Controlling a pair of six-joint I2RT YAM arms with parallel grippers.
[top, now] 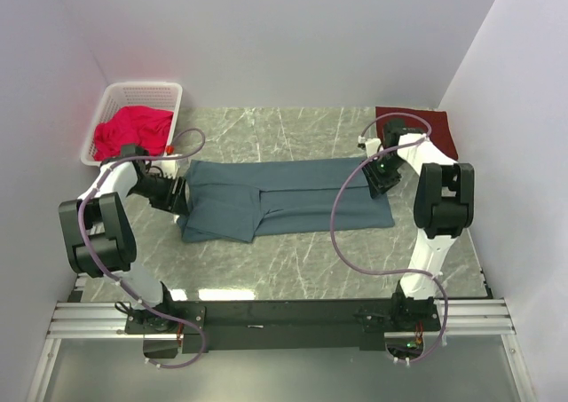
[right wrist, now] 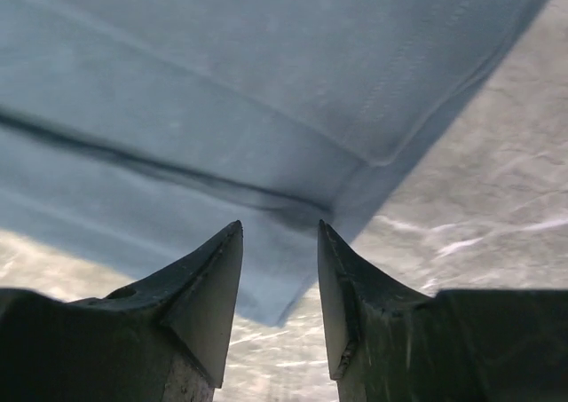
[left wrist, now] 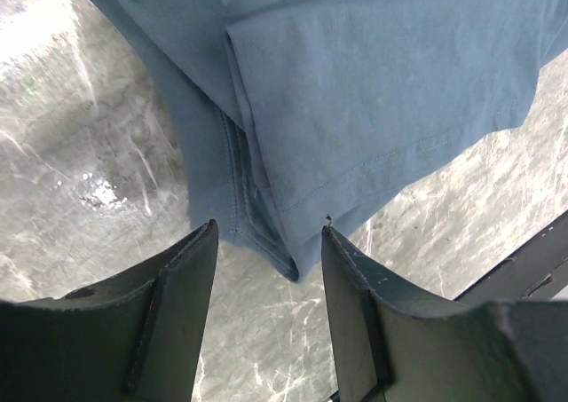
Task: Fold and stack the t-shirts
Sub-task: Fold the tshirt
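Note:
The slate blue-grey t-shirt [top: 284, 198] lies flat across the middle of the marble table, folded into a long band. My left gripper [top: 165, 193] sits at its left end, open. In the left wrist view a hemmed corner of the shirt [left wrist: 373, 82] lies on the table just past the open left gripper [left wrist: 270, 227], with nothing pinched. My right gripper [top: 380, 178] hovers at the shirt's right end. It is open too [right wrist: 280, 224], and the folded shirt edge [right wrist: 222, 91] lies below and ahead of it. The dark maroon t-shirt [top: 435, 129] lies at the back right corner.
A white mesh basket [top: 142, 87] holding a bright red cloth [top: 133, 129] stands at the back left. White walls close in the table on the left, back and right. Bare marble [top: 311, 260] stretches between the shirt and the arm bases.

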